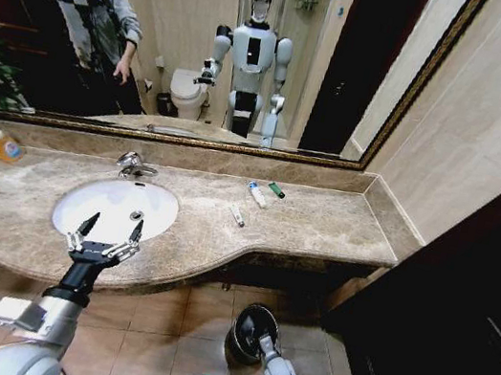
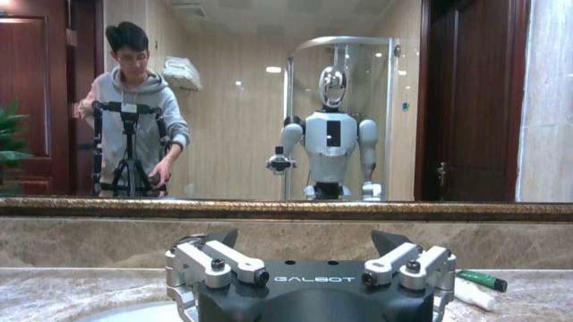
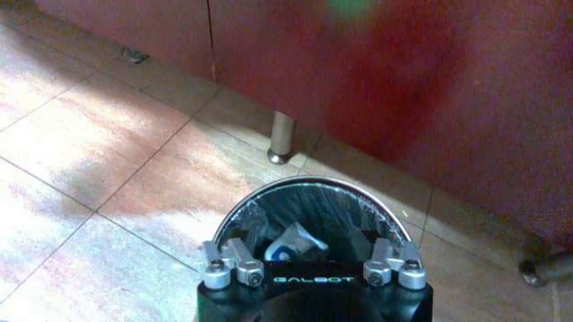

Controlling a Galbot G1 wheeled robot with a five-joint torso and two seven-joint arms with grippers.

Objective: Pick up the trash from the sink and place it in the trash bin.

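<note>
The right gripper (image 3: pixel 304 267) hangs right over the small round black trash bin (image 3: pixel 268 201) on the floor tiles, jaws spread and empty, and one white-and-blue sachet (image 3: pixel 291 243) already lies inside. By my reckoning, a drop is done, with more to go. Right of the white oval sink (image 1: pixel 158 202), on the beige-brown marble desk (image 1: pixel 322 224), wait a white tube (image 1: pixel 257 194), a green-capped tube (image 1: pixel 276 190) and a slim white piece (image 1: pixel 238 215). The left gripper (image 1: pixel 106 238) hovers at the sink's front rim, jaws wide, holding nothing. Open desk all around; the mirror wall closes the back.
</note>
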